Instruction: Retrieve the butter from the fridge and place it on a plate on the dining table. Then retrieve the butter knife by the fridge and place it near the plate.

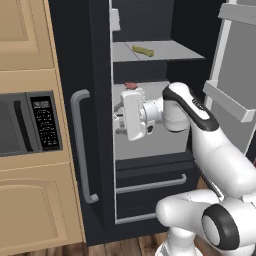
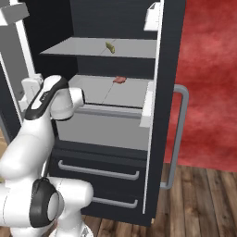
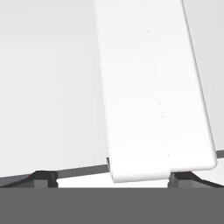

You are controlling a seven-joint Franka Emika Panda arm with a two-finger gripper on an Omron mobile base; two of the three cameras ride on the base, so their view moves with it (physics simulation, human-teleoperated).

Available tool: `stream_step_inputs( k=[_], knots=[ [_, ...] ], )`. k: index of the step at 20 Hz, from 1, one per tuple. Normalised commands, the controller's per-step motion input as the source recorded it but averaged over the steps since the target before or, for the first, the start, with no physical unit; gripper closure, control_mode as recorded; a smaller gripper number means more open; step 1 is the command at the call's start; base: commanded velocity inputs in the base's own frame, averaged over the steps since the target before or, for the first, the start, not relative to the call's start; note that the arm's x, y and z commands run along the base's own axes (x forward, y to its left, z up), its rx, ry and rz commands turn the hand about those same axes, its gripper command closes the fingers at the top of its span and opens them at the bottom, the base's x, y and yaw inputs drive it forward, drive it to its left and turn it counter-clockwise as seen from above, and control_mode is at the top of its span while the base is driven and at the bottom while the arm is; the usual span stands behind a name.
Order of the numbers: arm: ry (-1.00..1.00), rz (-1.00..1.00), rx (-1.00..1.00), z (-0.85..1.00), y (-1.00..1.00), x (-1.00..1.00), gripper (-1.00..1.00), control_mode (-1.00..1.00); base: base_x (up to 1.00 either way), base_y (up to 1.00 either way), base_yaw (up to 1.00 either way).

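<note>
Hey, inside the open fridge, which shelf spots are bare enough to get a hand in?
Upper shelf: bare left and right of the butter. Lower shelf: free towards the front, with the red food item at the back. It is crowded at the left door's inner side, where the open tool sits.

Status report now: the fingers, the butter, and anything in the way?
Fingers open, holding nothing. Butter on upper fridge shelf, untouched. Hand at lower shelf level, beside left door's inner side.

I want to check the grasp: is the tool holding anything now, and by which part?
Nothing is held. The tool is open at the left fridge door's inner side; the olive-yellow butter stick lies untouched on the upper shelf.
</note>
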Motion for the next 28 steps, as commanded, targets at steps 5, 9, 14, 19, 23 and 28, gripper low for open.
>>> stream_step_inputs(
  k=[5,9,14,19,23,28],
  knots=[
    [0.00,0.00,0.00,0.00,0.46,0.00,-1.00,-1.00,0.00,0.00,0.00],
    [0.00,0.00,-0.02,0.00,0.63,0.00,-1.00,-1.00,0.00,0.00,0.00],
    [0.00,-0.02,-0.04,0.02,0.46,0.00,-1.00,-1.00,0.00,0.00,0.00],
    [0.00,-0.08,-0.08,0.07,0.09,-0.08,-1.00,-1.00,0.00,0.00,0.00],
    [0.01,-0.15,-0.13,0.00,-0.16,-0.09,-1.00,-1.00,0.00,0.00,0.00],
    [0.06,-0.17,-0.15,0.00,-0.60,0.00,-1.00,-1.00,0.00,0.00,0.00]
  ],
)
